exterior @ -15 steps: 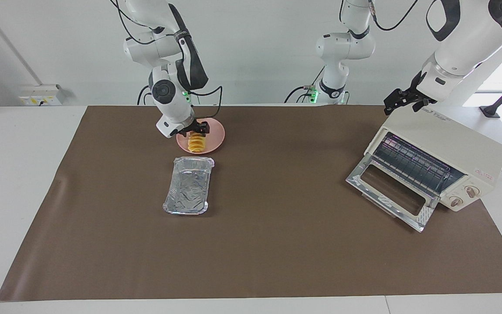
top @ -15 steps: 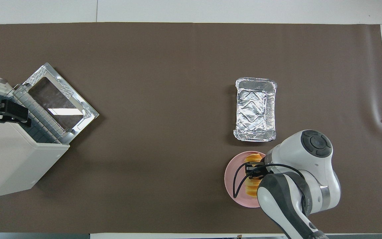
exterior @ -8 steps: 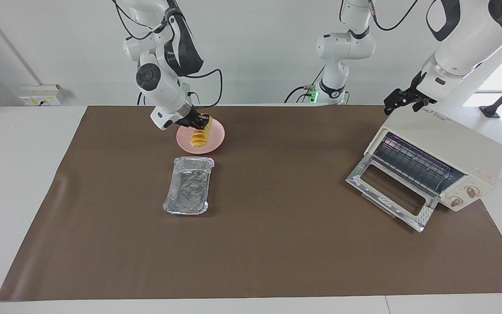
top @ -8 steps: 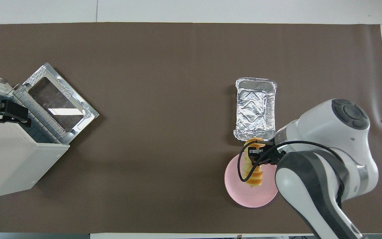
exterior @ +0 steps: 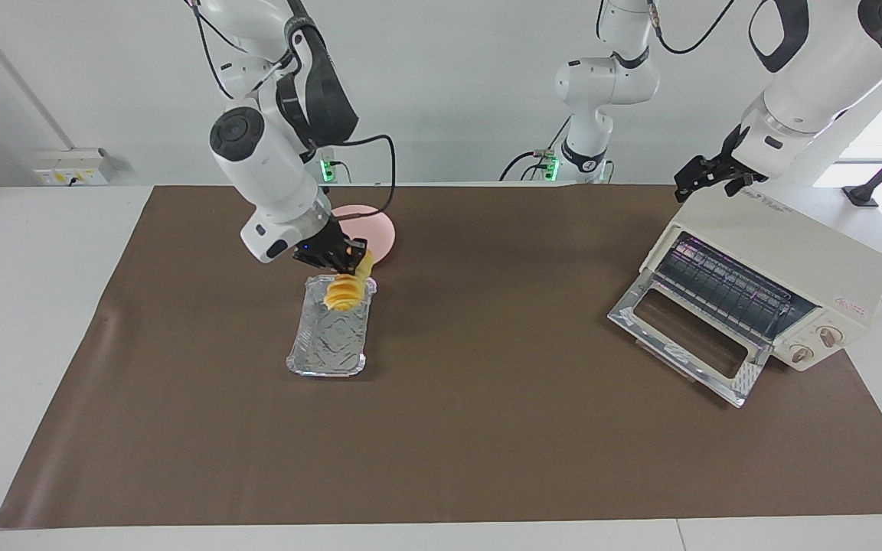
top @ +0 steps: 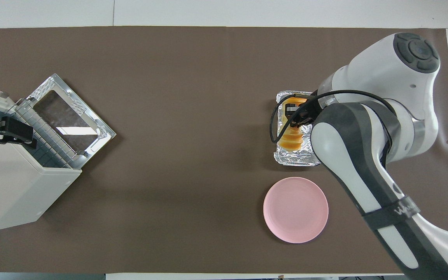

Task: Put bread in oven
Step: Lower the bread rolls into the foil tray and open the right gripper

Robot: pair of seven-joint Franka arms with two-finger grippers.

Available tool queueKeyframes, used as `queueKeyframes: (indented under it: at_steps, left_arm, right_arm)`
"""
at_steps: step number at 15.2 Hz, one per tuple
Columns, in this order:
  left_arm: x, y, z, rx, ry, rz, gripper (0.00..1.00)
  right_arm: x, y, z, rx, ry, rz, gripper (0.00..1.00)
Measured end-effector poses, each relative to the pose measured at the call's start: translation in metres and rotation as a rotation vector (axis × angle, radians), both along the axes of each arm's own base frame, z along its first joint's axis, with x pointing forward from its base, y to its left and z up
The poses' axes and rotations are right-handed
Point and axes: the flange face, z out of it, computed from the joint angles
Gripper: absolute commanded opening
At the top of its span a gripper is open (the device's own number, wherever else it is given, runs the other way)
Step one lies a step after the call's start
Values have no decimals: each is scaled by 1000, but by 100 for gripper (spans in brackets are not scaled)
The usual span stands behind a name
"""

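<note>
The golden ridged bread (exterior: 343, 291) hangs from my right gripper (exterior: 346, 262), which is shut on its upper end and holds it well above the middle of the foil tray (exterior: 325, 353). In the overhead view the bread (top: 292, 139) and the right gripper (top: 297, 116) cover the tray (top: 298, 159). The cream-white oven (exterior: 782, 256) stands at the left arm's end of the table with its glass door (exterior: 686, 337) dropped open and the wire rack showing. My left gripper (exterior: 707, 177) waits over the oven's top; it also shows in the overhead view (top: 12, 132).
The round pink plate (exterior: 381, 229) sits bare, nearer the robots than the tray; it also shows in the overhead view (top: 296, 210). A third white arm (exterior: 602, 84) stands at the back wall. A brown mat (exterior: 487, 428) covers the table.
My right gripper has lifted the bread off the pink plate and carried it away from the robots to over the foil tray. The left arm has not moved.
</note>
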Motion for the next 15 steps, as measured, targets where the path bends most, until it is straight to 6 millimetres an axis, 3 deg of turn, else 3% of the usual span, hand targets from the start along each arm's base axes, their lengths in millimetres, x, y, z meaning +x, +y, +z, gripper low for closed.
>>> queueKeyframes:
  at_steps: [4, 8, 15]
  left_arm:
    - [0, 0, 0, 0, 0, 0, 100]
    - [0, 0, 0, 0, 0, 0, 100]
    - [0, 0, 0, 0, 0, 0, 100]
  right_arm:
    - [32, -4, -54, -6, -22, 81, 0]
    - [29, -10, -105, -14, 6, 152, 0]
    - [16, -18, -133, -20, 17, 188, 0]
